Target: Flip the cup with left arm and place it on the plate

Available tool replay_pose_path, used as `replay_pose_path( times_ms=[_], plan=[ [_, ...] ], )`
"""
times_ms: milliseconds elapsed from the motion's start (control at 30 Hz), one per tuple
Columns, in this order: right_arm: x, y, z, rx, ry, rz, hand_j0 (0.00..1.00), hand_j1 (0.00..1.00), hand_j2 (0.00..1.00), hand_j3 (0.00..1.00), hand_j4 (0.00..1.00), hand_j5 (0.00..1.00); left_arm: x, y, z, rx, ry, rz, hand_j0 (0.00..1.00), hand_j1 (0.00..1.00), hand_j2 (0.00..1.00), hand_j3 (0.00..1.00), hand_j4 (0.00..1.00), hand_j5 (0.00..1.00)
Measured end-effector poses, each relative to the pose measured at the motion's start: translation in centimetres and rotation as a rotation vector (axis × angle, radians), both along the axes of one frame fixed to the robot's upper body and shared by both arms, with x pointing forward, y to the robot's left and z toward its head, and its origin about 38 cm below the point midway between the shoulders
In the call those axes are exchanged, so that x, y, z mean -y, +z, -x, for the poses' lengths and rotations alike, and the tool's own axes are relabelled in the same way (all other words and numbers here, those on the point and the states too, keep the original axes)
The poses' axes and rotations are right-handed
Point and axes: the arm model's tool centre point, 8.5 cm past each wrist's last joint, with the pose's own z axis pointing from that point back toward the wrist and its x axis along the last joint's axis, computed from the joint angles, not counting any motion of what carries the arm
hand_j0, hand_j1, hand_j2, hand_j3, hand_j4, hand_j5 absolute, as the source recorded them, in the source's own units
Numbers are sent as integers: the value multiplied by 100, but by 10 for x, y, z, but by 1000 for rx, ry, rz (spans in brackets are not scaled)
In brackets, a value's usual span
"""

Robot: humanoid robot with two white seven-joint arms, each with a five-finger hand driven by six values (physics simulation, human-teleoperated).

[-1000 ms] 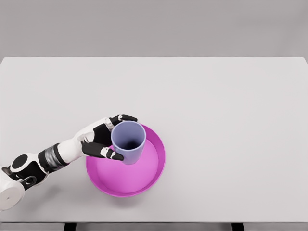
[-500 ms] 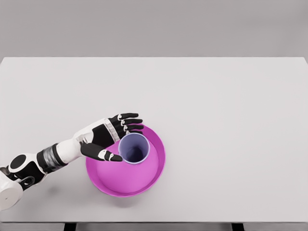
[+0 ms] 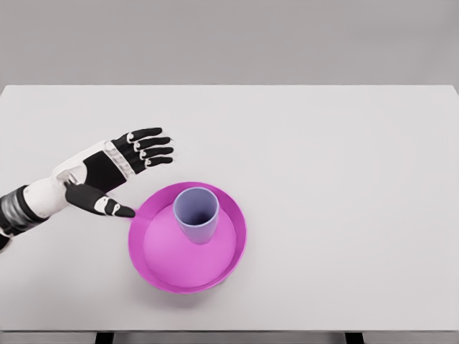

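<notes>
The cup (image 3: 196, 213) stands upright, mouth up, on the plate (image 3: 233, 247), a little toward the plate's far side. The left hand (image 3: 107, 174) hovers over the table (image 3: 344, 158) to the left of the plate, apart from the cup, fingers (image 3: 150, 152) spread and holding nothing; its thumb tip reaches the plate's left rim.

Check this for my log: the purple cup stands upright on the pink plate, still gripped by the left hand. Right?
Not quite. In the head view the left hand is open and clear of the purple cup, which does stand upright on the pink plate.
</notes>
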Motion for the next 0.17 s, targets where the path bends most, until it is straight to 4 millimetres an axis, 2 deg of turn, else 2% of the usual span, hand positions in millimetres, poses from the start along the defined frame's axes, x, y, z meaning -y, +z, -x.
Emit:
replay_pose_path(
  times_ms=[167],
  plan=[
    [0,0,0,0,0,0,100,100,100,100,100,100,-36,25,0,45,56,-84,100,100,100,100,100,100]
  ],
)
